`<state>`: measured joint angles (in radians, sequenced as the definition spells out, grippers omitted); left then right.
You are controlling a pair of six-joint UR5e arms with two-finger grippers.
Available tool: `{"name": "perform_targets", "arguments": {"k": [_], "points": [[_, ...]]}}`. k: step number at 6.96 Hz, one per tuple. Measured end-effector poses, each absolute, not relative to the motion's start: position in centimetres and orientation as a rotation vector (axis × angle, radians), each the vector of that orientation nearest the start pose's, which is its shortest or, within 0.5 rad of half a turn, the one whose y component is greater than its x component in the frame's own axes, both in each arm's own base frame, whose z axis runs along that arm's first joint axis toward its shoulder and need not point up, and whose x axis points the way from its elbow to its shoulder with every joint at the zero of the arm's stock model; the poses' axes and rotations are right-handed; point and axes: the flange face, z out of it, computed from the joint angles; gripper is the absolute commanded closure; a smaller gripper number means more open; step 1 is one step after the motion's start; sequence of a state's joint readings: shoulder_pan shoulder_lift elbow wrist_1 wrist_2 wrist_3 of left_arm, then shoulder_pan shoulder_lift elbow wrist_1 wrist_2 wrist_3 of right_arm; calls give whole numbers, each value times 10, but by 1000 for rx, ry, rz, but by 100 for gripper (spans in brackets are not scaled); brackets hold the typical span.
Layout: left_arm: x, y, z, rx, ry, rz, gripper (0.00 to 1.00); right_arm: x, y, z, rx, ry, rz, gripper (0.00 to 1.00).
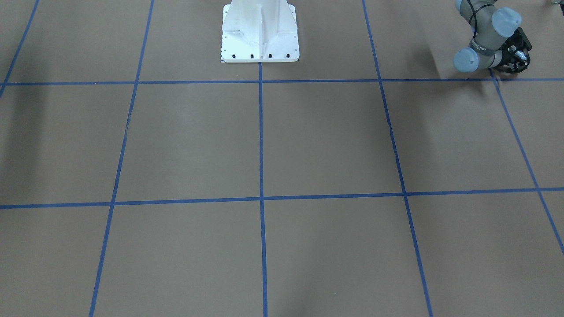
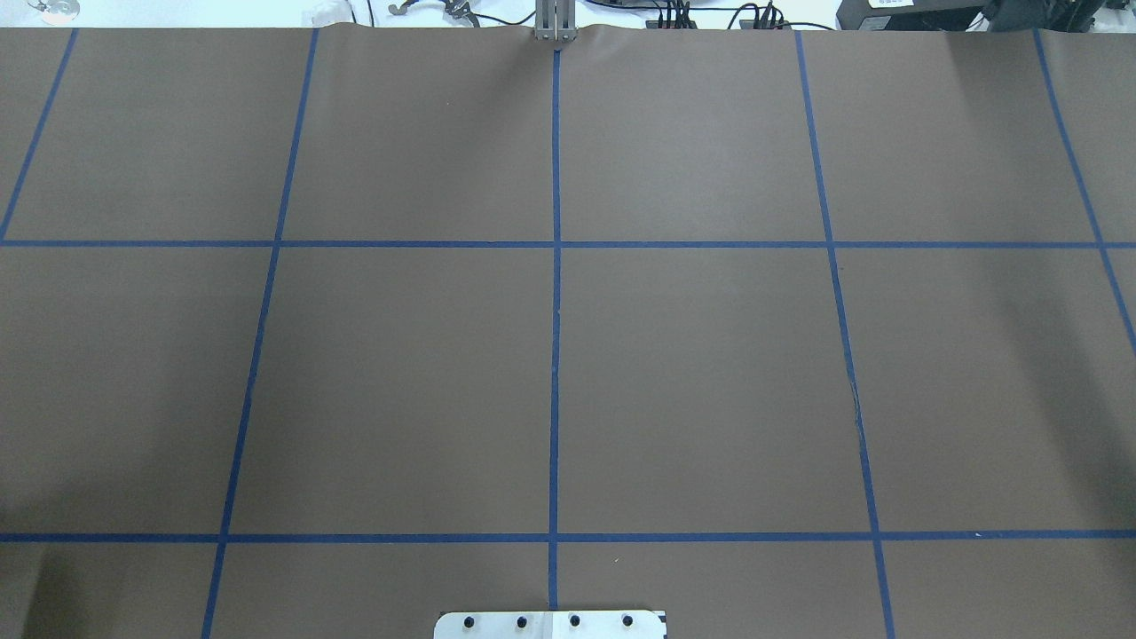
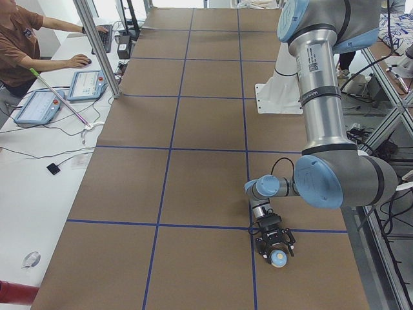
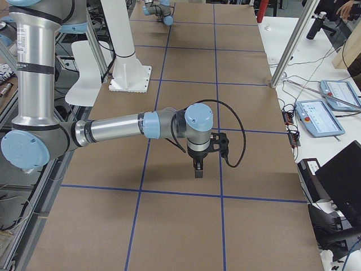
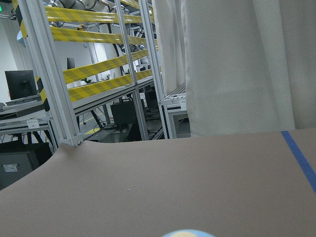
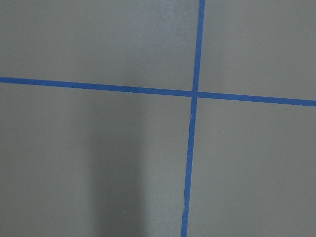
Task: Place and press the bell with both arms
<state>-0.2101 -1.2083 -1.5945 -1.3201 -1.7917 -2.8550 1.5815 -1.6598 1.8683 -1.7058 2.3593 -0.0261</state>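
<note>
The bell point(image 3: 279, 259), light blue with a cream top, sits low over the table at its left end, between the fingers of my left gripper point(image 3: 277, 253). That gripper lies nearly level with the table and is just starting to close on the bell. In the front-facing view the left gripper point(image 1: 521, 56) is at the top right with the bell point(image 1: 523, 54) showing pale inside it. A sliver of the bell point(image 5: 187, 233) shows at the bottom edge of the left wrist view. My right gripper point(image 4: 198, 171) points straight down above a blue tape line; I cannot tell whether it is open or shut.
The brown table carries a grid of blue tape point(image 2: 555, 355). The white pedestal point(image 1: 260, 31) stands bolted at the robot's side. A person point(image 3: 16, 45) works at a side bench with pendants point(image 3: 39, 106). More pendants point(image 4: 318, 116) and a laptop lie past the far edge.
</note>
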Motion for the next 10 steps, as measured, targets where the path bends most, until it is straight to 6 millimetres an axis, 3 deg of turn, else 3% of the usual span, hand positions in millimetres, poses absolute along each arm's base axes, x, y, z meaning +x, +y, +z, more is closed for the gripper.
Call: {"name": "perform_targets", "arguments": {"k": [2, 5, 6, 8, 10], "points": [[221, -157, 828, 145, -680, -1504, 100, 67, -450, 566, 85, -796, -44, 0], [208, -153, 828, 139, -678, -1473, 100, 66, -449, 563, 86, -802, -45, 0], [194, -151, 818, 124, -670, -1452, 100, 66, -449, 563, 85, -802, -44, 0], [165, -147, 777, 84, -657, -1382, 100, 66, -448, 563, 81, -813, -42, 0], [155, -157, 714, 35, -656, -1291, 100, 65, -445, 564, 76, -825, -39, 0]]}}
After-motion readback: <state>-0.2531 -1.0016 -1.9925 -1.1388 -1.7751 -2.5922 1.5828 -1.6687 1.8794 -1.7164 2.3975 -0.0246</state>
